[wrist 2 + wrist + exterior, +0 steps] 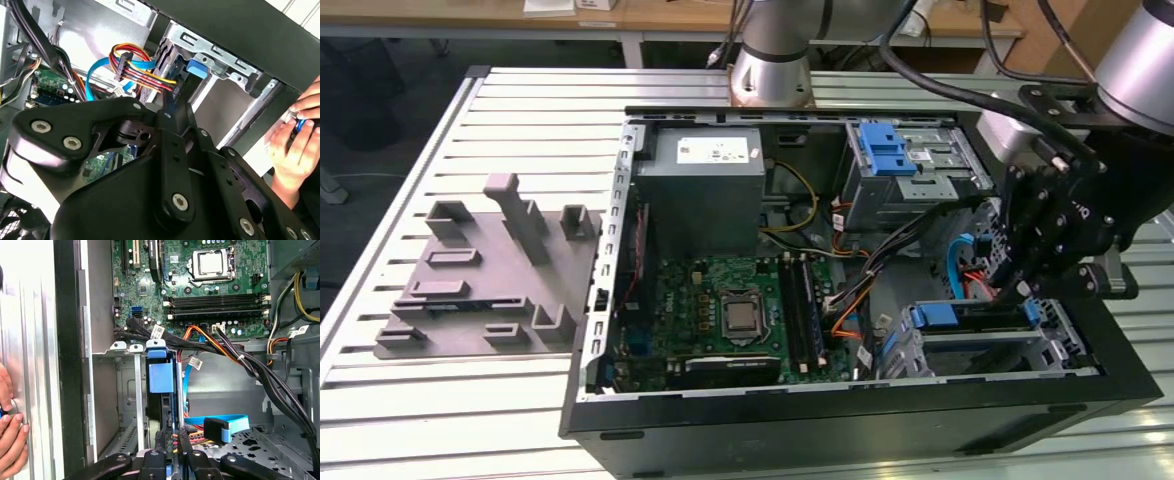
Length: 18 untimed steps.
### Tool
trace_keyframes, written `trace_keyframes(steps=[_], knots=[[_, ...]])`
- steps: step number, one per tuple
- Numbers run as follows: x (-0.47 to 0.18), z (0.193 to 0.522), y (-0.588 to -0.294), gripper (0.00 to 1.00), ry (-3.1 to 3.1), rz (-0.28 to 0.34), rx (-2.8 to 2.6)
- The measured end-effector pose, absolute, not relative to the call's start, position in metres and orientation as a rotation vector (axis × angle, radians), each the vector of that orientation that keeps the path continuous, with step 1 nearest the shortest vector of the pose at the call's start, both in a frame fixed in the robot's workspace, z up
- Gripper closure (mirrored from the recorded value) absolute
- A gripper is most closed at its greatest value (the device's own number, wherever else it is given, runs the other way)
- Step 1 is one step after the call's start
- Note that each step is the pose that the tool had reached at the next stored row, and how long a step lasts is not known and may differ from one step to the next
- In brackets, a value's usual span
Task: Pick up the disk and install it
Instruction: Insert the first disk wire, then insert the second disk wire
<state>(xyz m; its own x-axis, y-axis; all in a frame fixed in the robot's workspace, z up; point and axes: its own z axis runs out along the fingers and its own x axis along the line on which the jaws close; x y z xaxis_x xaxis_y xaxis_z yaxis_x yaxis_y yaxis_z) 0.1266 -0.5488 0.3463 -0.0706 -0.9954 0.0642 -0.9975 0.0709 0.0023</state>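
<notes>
We are seeing the disk (161, 390) sitting in the drive cage (131, 390), beside the motherboard (200, 285), with the gripper (170, 450) just beside it.

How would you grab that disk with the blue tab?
Probably by its narrow blue-railed edge, coming straight in from the case's open side. The disk stands on edge inside the cage, so its flat faces are walled in and that edge looks free.

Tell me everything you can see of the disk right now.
The disk stands on edge in the silver drive cage, mostly sunk in. A blue plastic rail with a tab frames its visible end; the body below looks dark. The gripper is directly at its near edge; coloured cables pass beside it.
</notes>
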Motion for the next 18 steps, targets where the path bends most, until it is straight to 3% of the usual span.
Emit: trace_keyframes(steps=[2, 4, 18], knots=[[0.1267, 0.3466, -0.5487, 0.78, -2.263, 0.065, 2.108], [0.1266, 0.3466, -0.5487, 0.89, -2.263, 0.065, 2.108], [0.1249, 0.3468, -0.5488, 0.89, -2.263, 0.065, 2.108]])
